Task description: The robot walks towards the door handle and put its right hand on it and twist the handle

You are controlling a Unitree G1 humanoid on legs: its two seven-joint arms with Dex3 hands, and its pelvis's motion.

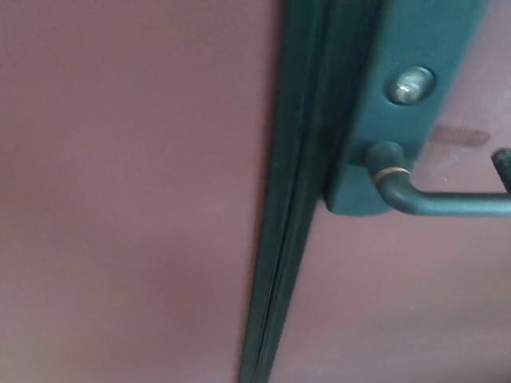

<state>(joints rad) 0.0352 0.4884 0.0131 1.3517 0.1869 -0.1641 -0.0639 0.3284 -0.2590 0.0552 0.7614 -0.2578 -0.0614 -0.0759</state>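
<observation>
The reddish door (pixel 120 199) fills the view, its dark green frame edge (pixel 291 207) running down the middle. The door handle (pixel 439 199) juts rightward from its plate (pixel 399 120) at upper right. Only the lever's own upturned end shows above it; the right hand (pixel 501 166) is out of view, finger state impossible to tell; reaching half-blind, it could miss or slip off.

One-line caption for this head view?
Blurred close-up of a green door handle on its plate, lock above; the handle's dark upturned tip at the right edge.
</observation>
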